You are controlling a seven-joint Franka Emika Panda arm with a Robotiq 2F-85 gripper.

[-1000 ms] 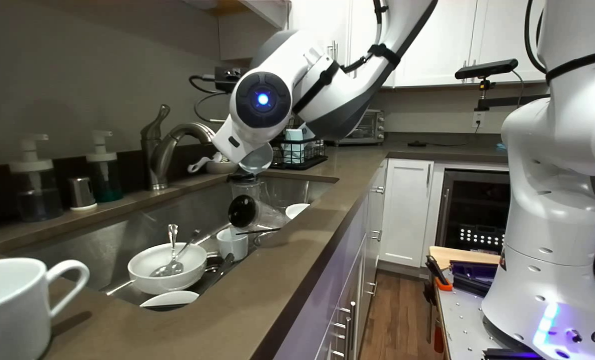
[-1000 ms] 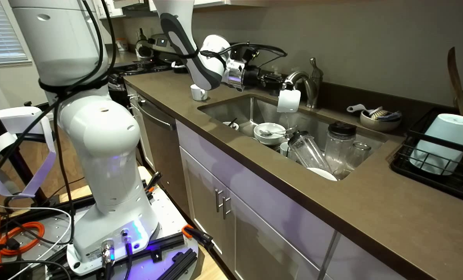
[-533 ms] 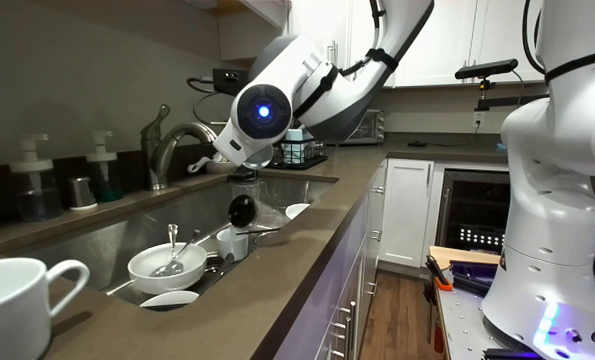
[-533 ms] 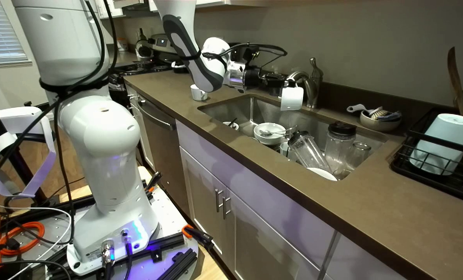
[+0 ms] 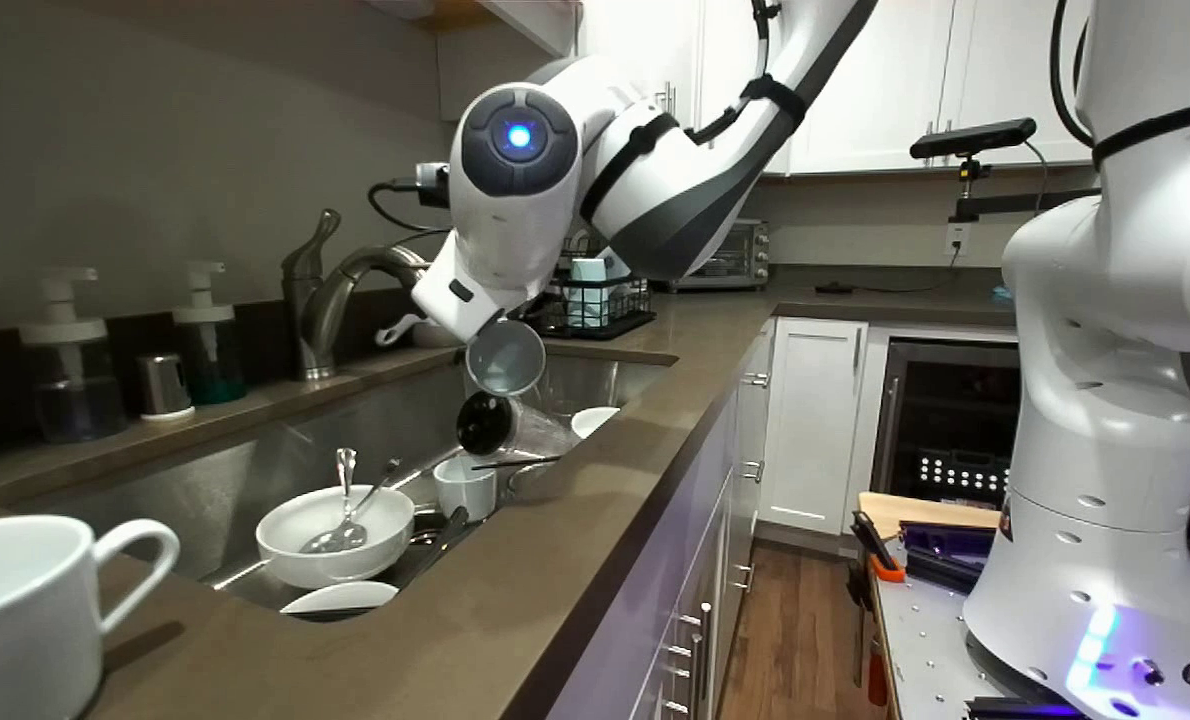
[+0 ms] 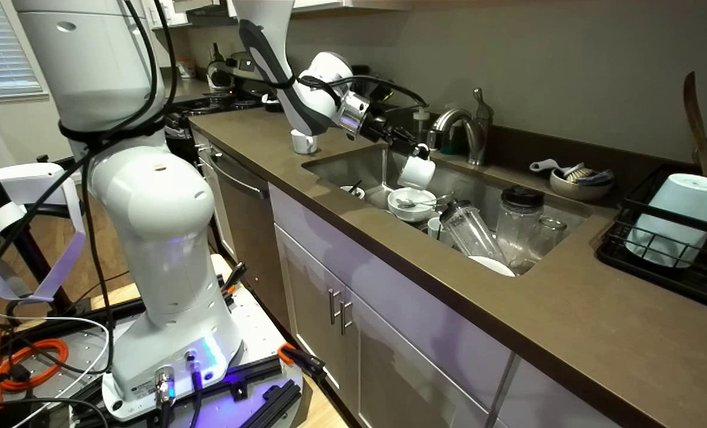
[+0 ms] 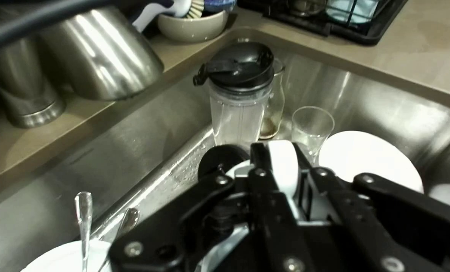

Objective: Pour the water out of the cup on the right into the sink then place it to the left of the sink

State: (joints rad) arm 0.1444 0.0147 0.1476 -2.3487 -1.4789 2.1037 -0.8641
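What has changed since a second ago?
The white mug, its handle still in the jaws, has turned and moved lower, toward the other mug on the countertop; the water trickle beneath it no longer shows. The white bowl and faucet stayed put.

I'm making out no words, brands or numbers, as the lit stove display (image 6: 248, 62) past the far end of the worktop (image 6: 615, 321) is showing too small and the marking (image 6: 144, 389) low on the robot's base (image 6: 172, 348) is looking too faint.
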